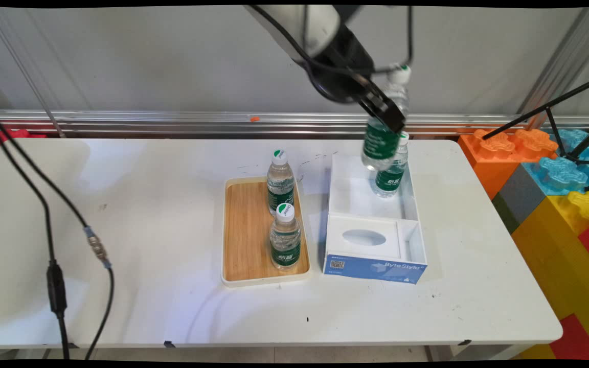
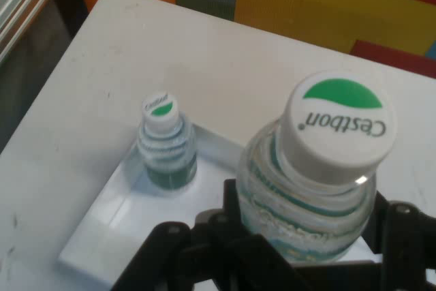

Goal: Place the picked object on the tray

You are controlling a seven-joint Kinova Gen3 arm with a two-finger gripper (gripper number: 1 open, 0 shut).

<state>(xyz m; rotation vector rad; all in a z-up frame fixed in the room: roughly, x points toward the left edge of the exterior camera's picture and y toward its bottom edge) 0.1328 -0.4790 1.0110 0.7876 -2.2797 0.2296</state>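
On the white worktop (image 1: 146,230), two bottles stood in the wooden tray (image 1: 246,230), one in the white box (image 1: 371,204); the hand (image 1: 384,115) gripped a fourth bottle (image 1: 379,145) (tilted) above that box.

A white table (image 1: 146,214) with rounded corners and a few dark scuff marks carries two things side by side near its middle. A shallow wooden tray (image 1: 248,230) with a cream rim lies to the left. Just beside it on the right lies an open white cardboard box (image 1: 371,240) with a blue front panel lettered ByteStyle.
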